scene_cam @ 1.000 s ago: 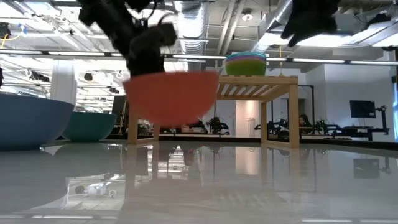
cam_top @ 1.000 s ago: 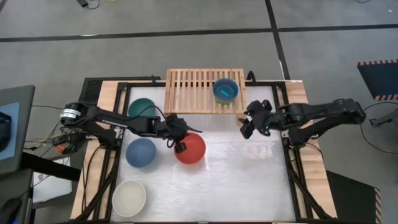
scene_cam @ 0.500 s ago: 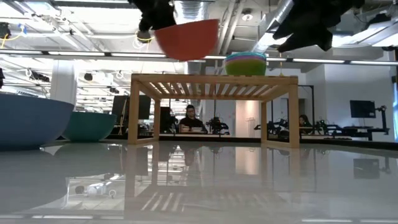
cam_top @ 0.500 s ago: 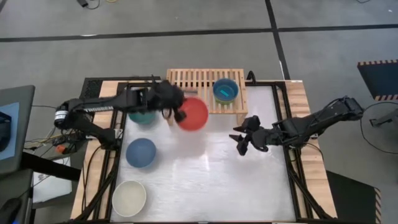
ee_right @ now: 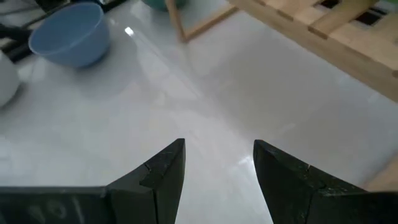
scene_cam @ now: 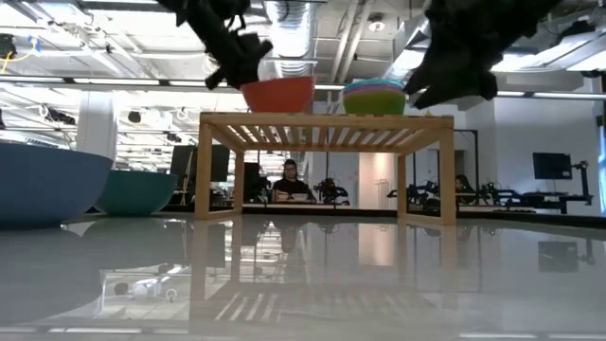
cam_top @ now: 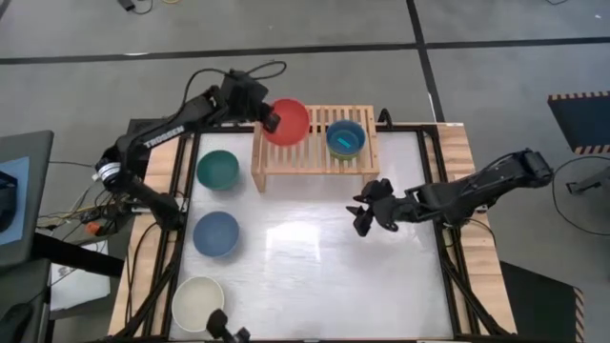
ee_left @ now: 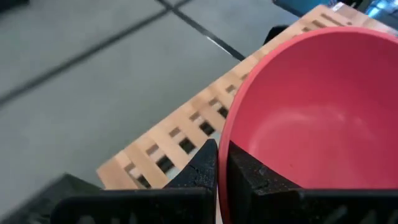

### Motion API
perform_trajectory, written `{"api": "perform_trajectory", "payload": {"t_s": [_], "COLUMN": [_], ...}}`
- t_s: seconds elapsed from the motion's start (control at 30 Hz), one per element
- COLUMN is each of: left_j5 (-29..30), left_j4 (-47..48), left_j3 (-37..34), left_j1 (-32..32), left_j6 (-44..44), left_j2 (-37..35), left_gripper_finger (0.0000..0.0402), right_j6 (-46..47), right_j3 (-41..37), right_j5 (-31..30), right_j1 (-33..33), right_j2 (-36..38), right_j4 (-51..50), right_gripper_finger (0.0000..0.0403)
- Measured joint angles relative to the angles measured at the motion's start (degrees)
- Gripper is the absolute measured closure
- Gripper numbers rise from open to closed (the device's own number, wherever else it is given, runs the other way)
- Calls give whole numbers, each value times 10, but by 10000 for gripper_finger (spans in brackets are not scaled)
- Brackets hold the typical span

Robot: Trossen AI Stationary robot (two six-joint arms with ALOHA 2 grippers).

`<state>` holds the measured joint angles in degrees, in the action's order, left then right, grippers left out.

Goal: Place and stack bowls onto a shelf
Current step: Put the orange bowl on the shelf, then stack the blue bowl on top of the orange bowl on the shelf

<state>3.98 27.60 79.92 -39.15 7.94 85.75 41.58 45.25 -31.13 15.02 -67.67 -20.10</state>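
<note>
My left gripper point(cam_top: 271, 117) is shut on the red bowl point(cam_top: 288, 121) over the left part of the light-wood shelf point(cam_top: 307, 152). In the low view the red bowl point(scene_cam: 277, 95) sits upright at the level of the slatted top point(scene_cam: 327, 118); whether it rests there I cannot tell. A nested stack topped by the cyan bowl point(cam_top: 345, 138) stands on the shelf's right part. My right gripper point(cam_top: 366, 218) is open over bare table, toward the near edge from the shelf. The dark green point(cam_top: 217, 169), slate blue point(cam_top: 216, 233) and cream white point(cam_top: 198, 303) bowls rest on the table's left side. My left gripper pinches the red bowl's rim point(ee_left: 224, 152) on the bowl's left side, one finger point(ee_left: 202, 171) outside the wall and the other finger point(ee_left: 252, 180) inside. The fingers come from the table's left, slanting down. The bowl stays upright, mouth up, at the shelf top.
The stack point(scene_cam: 373, 97) fills the shelf's right part, close beside the red bowl. The three loose bowls line the table's left side. The white table top point(cam_top: 315, 267) stretches from the shelf to the near edge. A small dark object point(cam_top: 222, 329) sits at the near edge.
My left gripper has carried the red bowl up from the middle of the table and toward the far edge, then down over the shelf's left part. My right arm has drawn away from the shelf's right end toward the near edge and the table's middle.
</note>
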Motion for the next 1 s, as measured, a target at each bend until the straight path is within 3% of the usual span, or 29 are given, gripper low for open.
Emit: {"api": "perform_trajectory", "payload": {"t_s": [0.17, 0.53, 0.77, 1.0], "left_j5": [-61, -83, -93, -91], "left_j4": [3, 42, 43, 105], "left_j3": [0, 0, 2, 67], "left_j1": [-35, -41, -39, -39], "left_j6": [28, 7, 20, 1], "left_j2": [22, 25, 25, 25], "left_gripper_finger": [401, 394, 338, 266], "right_j6": [-12, -15, -11, -11], "right_j3": [0, 0, 0, 0], "right_j5": [16, 15, 14, 13], "right_j1": [-10, -13, -13, -13], "right_j2": [0, -1, -1, -1], "right_j4": [-4, -6, -6, -6], "right_gripper_finger": [189, 189, 189, 188]}}
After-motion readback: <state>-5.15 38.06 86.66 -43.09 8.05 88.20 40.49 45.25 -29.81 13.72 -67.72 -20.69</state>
